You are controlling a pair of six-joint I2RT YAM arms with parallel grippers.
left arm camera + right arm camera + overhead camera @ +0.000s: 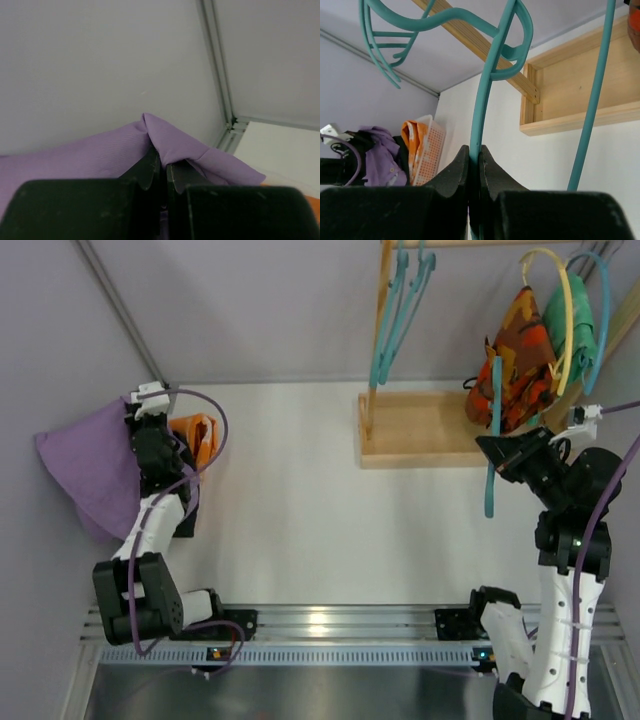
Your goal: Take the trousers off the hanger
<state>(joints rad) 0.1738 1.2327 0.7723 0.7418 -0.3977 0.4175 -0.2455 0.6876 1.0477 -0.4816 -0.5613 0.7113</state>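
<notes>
The left gripper [161, 167] is pressed together on a fold of the purple trousers [100, 150], which spread against the left wall [90, 60], well apart from the wooden rack [420, 430]. The right gripper [475, 155] pinches the thin bar of a teal hanger [487, 100] in front of this rack. Just beyond it, the patterned trousers [520, 345] and the green trousers [572, 325] hang side by side at the right end of the rack
</notes>
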